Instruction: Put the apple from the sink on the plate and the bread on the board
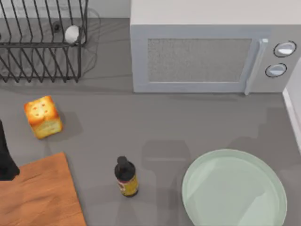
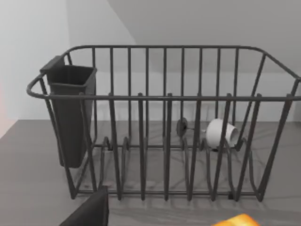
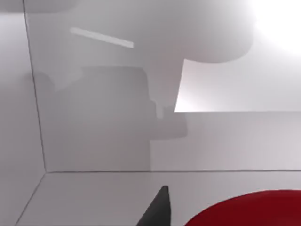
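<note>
While bread (image 1: 43, 117) sits off board (image 1: 40, 195) (open counter between), hand states: can't tell.

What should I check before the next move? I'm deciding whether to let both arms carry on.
1. Plate free to take the apple: ok, nothing lies on it.
2. Board free for the bread: ok, its visible part is bare.
3. Bread reachable: ok, it sits on the table beyond the board, apart from it.
4. Apple near the right gripper: ok, red fills the wrist view close by; grasp cannot tell.
5. Left gripper state: cannot tell; it hangs at the board's left edge.
6. Bottle out of the way: ok, it stands between board and plate, touching neither.
</note>
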